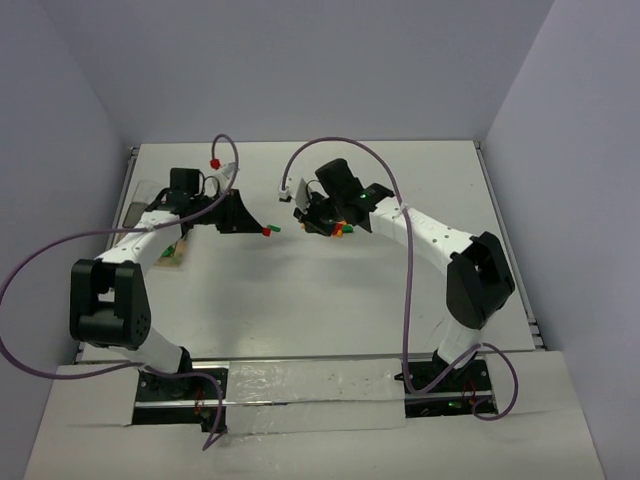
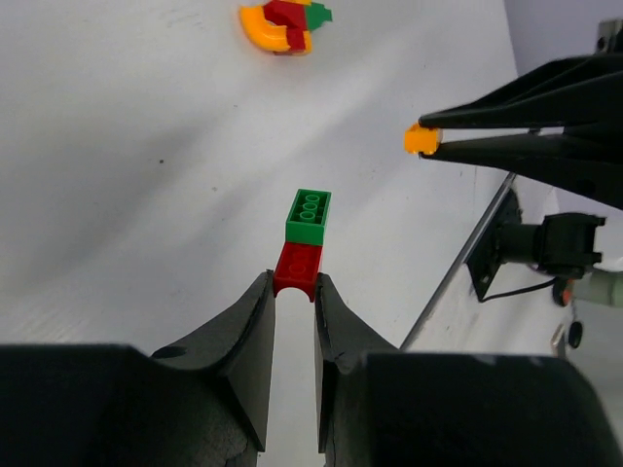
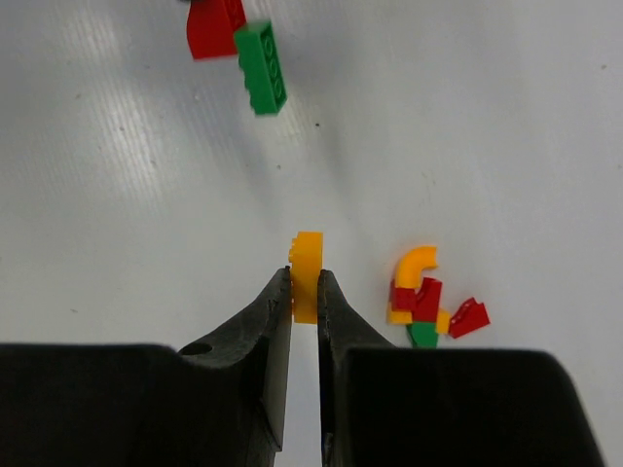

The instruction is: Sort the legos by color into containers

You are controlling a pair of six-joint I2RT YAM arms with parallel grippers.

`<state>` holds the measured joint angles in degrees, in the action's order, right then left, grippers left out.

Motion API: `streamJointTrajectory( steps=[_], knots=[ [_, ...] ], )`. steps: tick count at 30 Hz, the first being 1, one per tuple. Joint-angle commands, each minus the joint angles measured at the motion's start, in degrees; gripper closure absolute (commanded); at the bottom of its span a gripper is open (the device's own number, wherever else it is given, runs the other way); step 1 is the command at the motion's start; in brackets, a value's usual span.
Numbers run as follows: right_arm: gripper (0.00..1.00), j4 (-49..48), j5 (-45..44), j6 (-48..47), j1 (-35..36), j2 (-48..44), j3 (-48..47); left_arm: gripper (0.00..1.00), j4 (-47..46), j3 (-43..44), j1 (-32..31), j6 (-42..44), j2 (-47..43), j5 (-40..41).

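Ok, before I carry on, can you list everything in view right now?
red brick: one, red, pinched in the left jaws
green brick: one, green, stuck to the red brick's far end
orange brick: one, orange-yellow, pinched in the right jaws
brick pile: several, red, orange-yellow and green, loose on the table
containers: count unclear, clear on tan, table's left side
table: one, white
cables: two, purple, one per arm
left gripper: black, shut
right gripper: black, shut

No readable text, no legible markings
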<state>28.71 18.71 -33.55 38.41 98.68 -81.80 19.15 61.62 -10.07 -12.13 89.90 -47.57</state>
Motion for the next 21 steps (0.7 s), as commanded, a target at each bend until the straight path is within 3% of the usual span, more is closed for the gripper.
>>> streamJointTrajectory(
  steps=[1, 10, 13, 18, 21],
  knots=[
    [1.0, -4.39, 5.88, 5.95, -0.34, 2.31, 1.92, 1.0, -1.82, -2.42, 5.43, -1.48, -3.17, -6.62],
    [0.93, -4.43, 10.87, 13.38, -0.18, 13.91, -1.51, 1.0, 1.92, -4.1, 9.72, 3.26, -4.45, -8.53],
    [0.82, -4.1, 12.09, 14.59, -0.18, 16.48, -3.2, 1.0, 7.34, -2.52, 9.8, 7.57, -2.97, -9.49],
    [0.5, -3.21, 15.18, 15.28, -0.19, 17.91, -4.33, 1.0, 11.72, -1.15, 9.9, 14.73, -0.87, -11.61],
    [0.39, -3.22, 17.43, 15.32, -0.39, 16.0, -3.44, 1.0, 12.8, -1.32, 9.9, 17.36, -0.69, -12.53]
  ],
)
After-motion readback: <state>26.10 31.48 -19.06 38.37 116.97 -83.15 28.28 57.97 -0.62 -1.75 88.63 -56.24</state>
